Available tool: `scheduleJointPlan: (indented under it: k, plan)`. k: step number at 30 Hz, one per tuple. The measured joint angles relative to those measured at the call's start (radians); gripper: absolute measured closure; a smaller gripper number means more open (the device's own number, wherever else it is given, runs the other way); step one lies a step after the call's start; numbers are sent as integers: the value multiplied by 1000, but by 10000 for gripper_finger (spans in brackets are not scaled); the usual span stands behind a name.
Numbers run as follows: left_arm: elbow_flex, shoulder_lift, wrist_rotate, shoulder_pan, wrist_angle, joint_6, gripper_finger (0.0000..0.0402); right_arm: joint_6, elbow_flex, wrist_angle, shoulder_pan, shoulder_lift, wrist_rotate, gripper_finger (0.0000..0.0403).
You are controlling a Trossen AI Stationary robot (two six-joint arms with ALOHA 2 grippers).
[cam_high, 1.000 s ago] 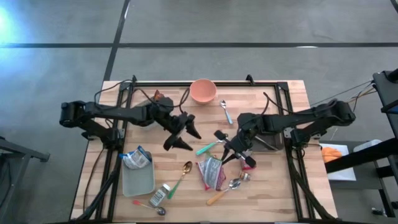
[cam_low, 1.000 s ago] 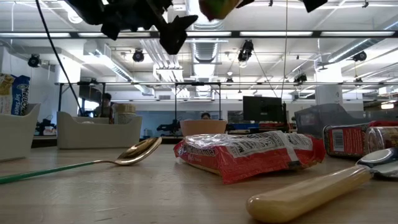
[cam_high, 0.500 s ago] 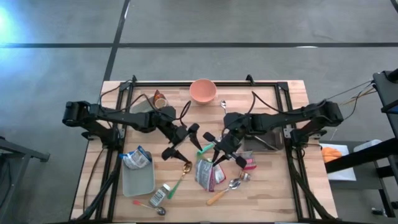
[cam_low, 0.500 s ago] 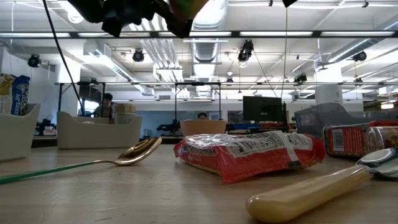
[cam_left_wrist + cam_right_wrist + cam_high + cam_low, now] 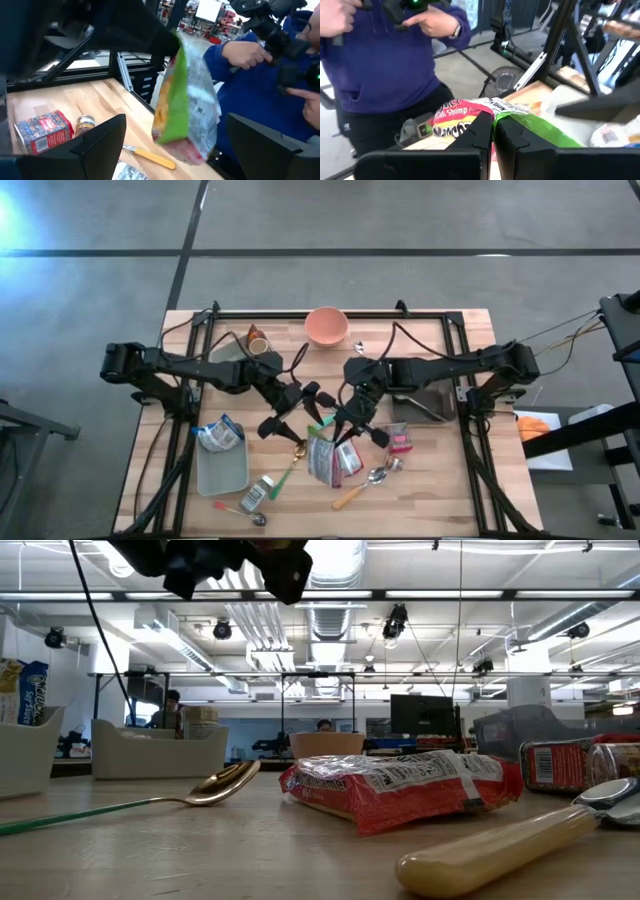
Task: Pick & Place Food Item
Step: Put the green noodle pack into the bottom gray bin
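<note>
A printed snack bag (image 5: 186, 105) with a green edge and a "Shrimp" label (image 5: 454, 116) hangs over the middle of the table. My right gripper (image 5: 337, 420) is shut on it. My left gripper (image 5: 292, 409) is open and faces the bag from the table's left. In the left wrist view its two fingers (image 5: 102, 140) stand wide on either side of the bag without touching it. The low view shows only my left gripper (image 5: 285, 570) at the top; the bag is above that picture. My right gripper pinches the bag's green top edge (image 5: 522, 125) between its two shut fingers, coming from the table's right and slanting slightly down. The bag hangs below the fingers, tilted, clear of the table.
Under the grippers lie a red-and-silver pouch (image 5: 335, 460), a gold spoon (image 5: 298, 452) and a wooden-handled spoon (image 5: 362, 487). A grey tray (image 5: 222, 470) holding a blue-white bag is near left, a pink bowl (image 5: 326, 326) far centre, a red can (image 5: 400, 440) right. A person in blue (image 5: 395, 60) stands beyond the table.
My right gripper has carried the bag toward the table's left and a little up, close to my left gripper; the bag has risen out of the low view. My left gripper has shifted slightly toward the near edge and rolled, then kept still, staying open.
</note>
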Motion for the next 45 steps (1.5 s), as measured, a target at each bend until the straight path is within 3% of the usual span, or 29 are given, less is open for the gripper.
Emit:
scheduleJointPlan:
  k: [11, 32, 45]
  plan:
    - [1, 0, 0, -11, 39, -61, 75, -46, 5, 6, -12, -3, 45, 395]
    - [1, 0, 17, -15, 35, 11, 323, -71, 7, -18, -15, -3, 48, 395]
    - [0, 0, 38, -15, 26, -38, 310, -61, 7, -66, -16, -3, 48, 395]
